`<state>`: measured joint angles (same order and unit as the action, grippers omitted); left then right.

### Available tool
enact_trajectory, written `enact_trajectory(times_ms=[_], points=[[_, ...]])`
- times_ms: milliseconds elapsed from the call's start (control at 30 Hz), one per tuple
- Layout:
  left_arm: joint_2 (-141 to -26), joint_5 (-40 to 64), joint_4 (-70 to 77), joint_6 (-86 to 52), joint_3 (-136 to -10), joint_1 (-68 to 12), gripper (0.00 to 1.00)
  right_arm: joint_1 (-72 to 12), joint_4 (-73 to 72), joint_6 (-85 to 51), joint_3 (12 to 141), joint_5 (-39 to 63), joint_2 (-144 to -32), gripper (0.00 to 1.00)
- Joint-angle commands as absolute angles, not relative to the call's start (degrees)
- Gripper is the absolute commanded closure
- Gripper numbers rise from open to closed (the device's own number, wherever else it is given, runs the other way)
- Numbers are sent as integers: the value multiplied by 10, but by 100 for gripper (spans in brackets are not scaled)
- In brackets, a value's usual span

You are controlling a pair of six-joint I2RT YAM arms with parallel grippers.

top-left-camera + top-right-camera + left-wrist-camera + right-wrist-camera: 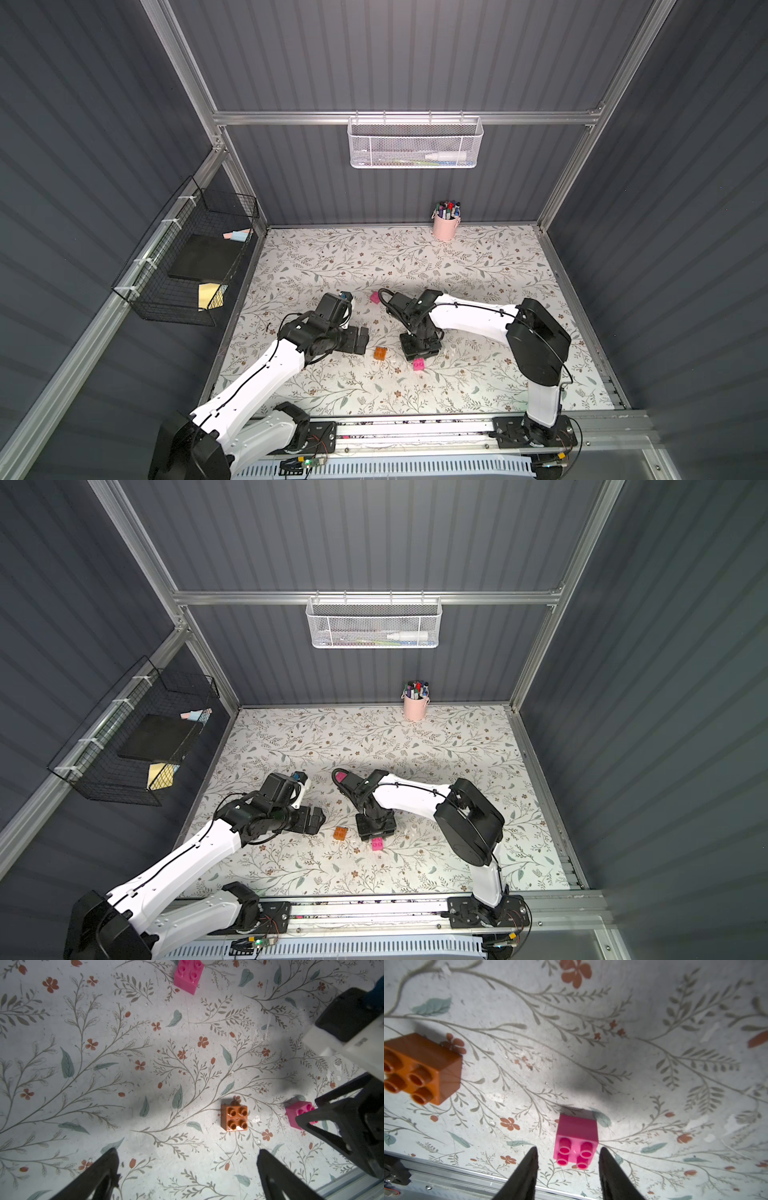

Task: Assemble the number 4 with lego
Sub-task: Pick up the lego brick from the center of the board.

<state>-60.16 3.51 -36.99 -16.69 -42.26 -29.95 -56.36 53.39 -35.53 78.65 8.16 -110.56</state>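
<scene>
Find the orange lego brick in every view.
In a top view: orange brick left of near pink brick.
In a top view: orange brick, same spot.
Left wrist: orange brick ahead of open jaws.
Right wrist: orange brick cut by frame edge.
Shared landmark: pink brick before right gripper.

No text, brand, number or sign could be read on the lego [234, 1118] or the desk [478, 270]; a small grey label [360, 1042] on a white housing [332, 1045] was too blurred.

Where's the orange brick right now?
In both top views the orange brick sits on the table between the left gripper and the right gripper, with a pink brick just to its right.
</scene>
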Motion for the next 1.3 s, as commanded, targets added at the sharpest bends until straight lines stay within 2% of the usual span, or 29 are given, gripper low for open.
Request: enact_trajectory(times_ms=[0,500,1267], points=[[-587,26,-403,-157,-434,-295,1,-563,566,-361,806,87,-1119,49],[-585,33,-413,-156,-440,-294,0,-562,543,-369,769,96,-1106,46],[-598,31,-409,-152,-445,-293,0,-552,563,-348,796,108,-1142,52]])
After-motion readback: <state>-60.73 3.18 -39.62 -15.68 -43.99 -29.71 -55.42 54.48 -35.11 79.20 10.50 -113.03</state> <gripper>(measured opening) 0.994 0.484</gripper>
